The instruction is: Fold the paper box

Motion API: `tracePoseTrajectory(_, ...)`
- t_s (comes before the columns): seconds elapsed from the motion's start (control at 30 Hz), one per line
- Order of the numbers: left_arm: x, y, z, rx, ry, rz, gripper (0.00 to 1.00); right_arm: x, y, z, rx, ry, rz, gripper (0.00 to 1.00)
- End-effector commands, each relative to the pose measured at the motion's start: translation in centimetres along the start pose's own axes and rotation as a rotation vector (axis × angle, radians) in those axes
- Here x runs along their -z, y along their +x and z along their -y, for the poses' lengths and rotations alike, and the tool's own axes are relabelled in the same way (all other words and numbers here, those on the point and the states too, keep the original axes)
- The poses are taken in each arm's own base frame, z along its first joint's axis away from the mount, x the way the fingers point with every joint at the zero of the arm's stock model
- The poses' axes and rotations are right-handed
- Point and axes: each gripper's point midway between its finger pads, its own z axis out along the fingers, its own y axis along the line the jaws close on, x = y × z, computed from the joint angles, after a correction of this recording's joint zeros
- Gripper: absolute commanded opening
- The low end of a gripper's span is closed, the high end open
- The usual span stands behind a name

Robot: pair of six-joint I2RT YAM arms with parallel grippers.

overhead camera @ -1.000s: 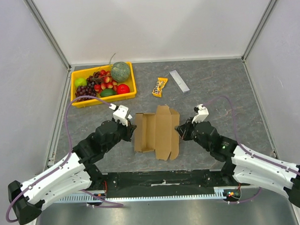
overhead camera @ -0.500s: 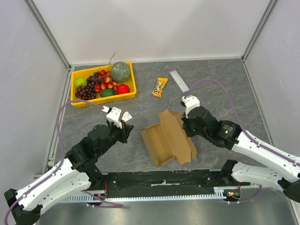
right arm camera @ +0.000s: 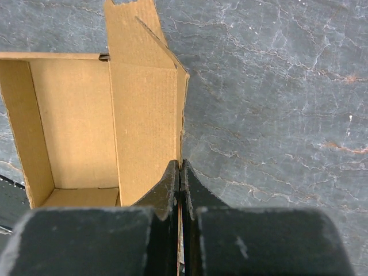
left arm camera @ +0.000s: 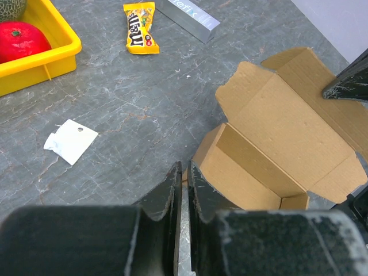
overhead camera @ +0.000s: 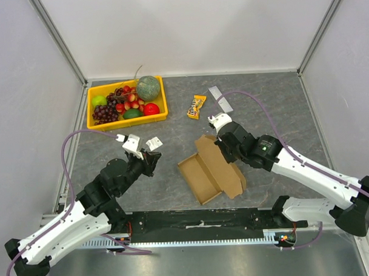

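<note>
The paper box (overhead camera: 207,170) is light, stiff, weak at creases; take it by flap edges. Your right fingers (right arm camera: 167,190) pinch one flap; left fingers (left arm camera: 164,195) almost together, empty.

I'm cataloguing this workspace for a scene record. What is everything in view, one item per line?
paper box: one, brown cardboard, mid-table, open-topped
tray: one, yellow, far left of the table
fruit: several, a green melon, dark grapes, red and green pieces, in the tray
candy packet: one, yellow, beyond the box
bar: one, grey, right of the candy packet
tag: one, white, flat on the table left of the box
table: one, grey stone pattern
left gripper: one, black, nearly closed on nothing, left of the box
right gripper: one, black, shut on the box's flap edge
</note>
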Motion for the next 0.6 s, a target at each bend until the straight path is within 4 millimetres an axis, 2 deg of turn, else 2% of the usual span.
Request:
tracePoseTrajectory(0.0,-0.4,-1.3,0.5,0.035,0.007,0.038,0.13,1.0,-2.5,0.5,0.05,0.019,0.032,0.0)
tracePoseTrajectory(0.1,-0.7,-0.8,1.0,0.031,0.025,0.007,0.12,1.2,-2.8,1.2,0.063,0.064,0.017,0.0)
tracePoseTrajectory(0.27,-1.3,0.0,1.4,0.044,0.037,-0.024,0.1,1.4,-2.0,2.8,0.039,0.154,-0.014,0.0)
tracePoseTrajectory(0.47,-1.7,-0.2,1.3,0.061,0.016,-0.019,0.09,1.4,-1.5,3.3,-0.014,0.156,-0.019,0.0)
tracePoseTrajectory(0.57,-1.7,-0.1,1.2,0.061,0.007,-0.03,0.09,1.4,-1.4,3.4,-0.036,0.146,-0.025,0.04)
